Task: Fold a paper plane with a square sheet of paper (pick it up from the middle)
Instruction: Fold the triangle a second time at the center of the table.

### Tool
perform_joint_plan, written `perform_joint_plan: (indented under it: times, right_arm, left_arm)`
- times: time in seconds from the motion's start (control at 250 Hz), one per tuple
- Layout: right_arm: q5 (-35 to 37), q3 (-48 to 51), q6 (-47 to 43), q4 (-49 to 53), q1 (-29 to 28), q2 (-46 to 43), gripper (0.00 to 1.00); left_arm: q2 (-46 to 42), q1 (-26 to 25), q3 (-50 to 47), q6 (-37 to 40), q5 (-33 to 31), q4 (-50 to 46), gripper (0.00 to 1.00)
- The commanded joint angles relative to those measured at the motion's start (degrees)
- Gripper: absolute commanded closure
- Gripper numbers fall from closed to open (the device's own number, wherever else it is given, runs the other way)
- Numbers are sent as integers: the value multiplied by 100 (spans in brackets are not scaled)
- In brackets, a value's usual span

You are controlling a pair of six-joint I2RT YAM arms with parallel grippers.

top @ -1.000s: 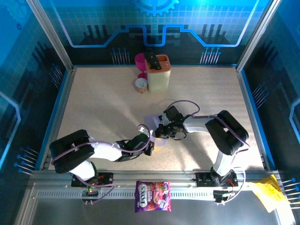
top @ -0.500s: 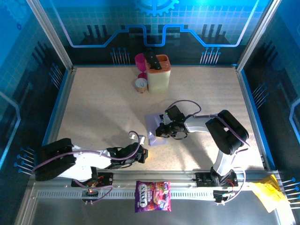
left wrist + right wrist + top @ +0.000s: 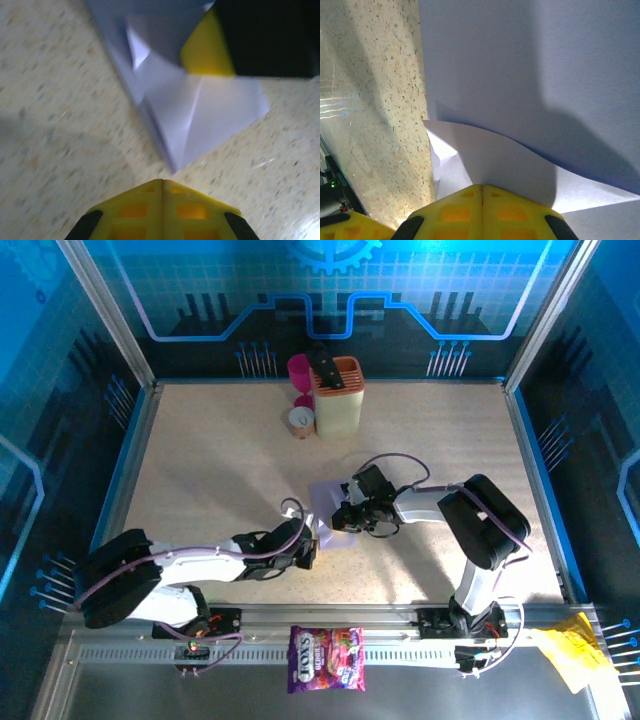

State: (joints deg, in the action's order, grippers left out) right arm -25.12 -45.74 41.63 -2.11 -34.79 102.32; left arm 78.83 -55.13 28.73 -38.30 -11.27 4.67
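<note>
A fold is judged to be in hand. The left fingers (image 3: 159, 212), closed together, are held just short of a corner of the square sheet of paper (image 3: 200, 115), which lies part-folded on the table (image 3: 200, 460). The right fingers (image 3: 481, 212), also together, are pressed on it. Next, the crease needs flattening without the sheet being shifted.

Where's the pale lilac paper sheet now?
Top view: the pale lilac paper sheet lies mid-table, under the right gripper, with the left gripper beside its near corner.
</note>
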Motion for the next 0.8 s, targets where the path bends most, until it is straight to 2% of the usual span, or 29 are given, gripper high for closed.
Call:
perform_joint_plan:
  times: [0.0, 0.284, 0.435, 0.635, 0.795]
  right_arm:
    - [633, 276, 4, 438, 77, 411, 100]
    - [588, 303, 16, 381, 76, 440, 100]
    - [584, 316, 12, 387, 85, 447, 100]
    - [581, 328, 0, 369, 139, 470, 100]
    - [547, 337, -5, 337, 165, 450, 100]
  left_arm:
    - [365, 97, 343, 593, 374, 235, 100]
    - [1074, 227, 629, 781, 520, 548, 100]
    - [1169, 281, 417, 673, 477, 710, 100]
    - [826, 263, -375, 154, 494, 887, 100]
    - [199, 136, -900, -139, 402, 530, 100]
